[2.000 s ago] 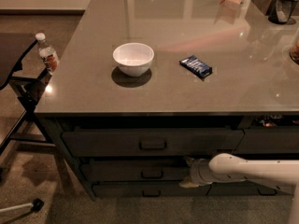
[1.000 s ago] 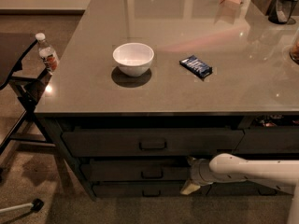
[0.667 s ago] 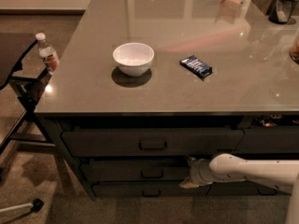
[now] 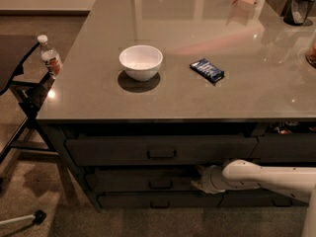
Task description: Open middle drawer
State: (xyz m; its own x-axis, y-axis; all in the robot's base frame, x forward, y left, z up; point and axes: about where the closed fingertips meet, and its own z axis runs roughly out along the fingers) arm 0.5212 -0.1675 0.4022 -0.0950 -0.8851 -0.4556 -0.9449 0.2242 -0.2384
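The middle drawer is the dark grey front second from the top under the counter, with a small loop handle at its centre. Its front sits recessed in shadow beneath the taller top drawer. My gripper is at the end of the white arm that reaches in from the right. It is at the height of the middle drawer's front, a short way right of the handle and apart from it. Its tip is pale against the drawer face.
On the grey counter stand a white bowl and a blue packet. A thin bottom drawer lies below. At the left a dark chair carries a water bottle. Several items stand at the back right.
The arm and gripper have stayed almost in place beside the middle drawer's front. No drawer has visibly moved.
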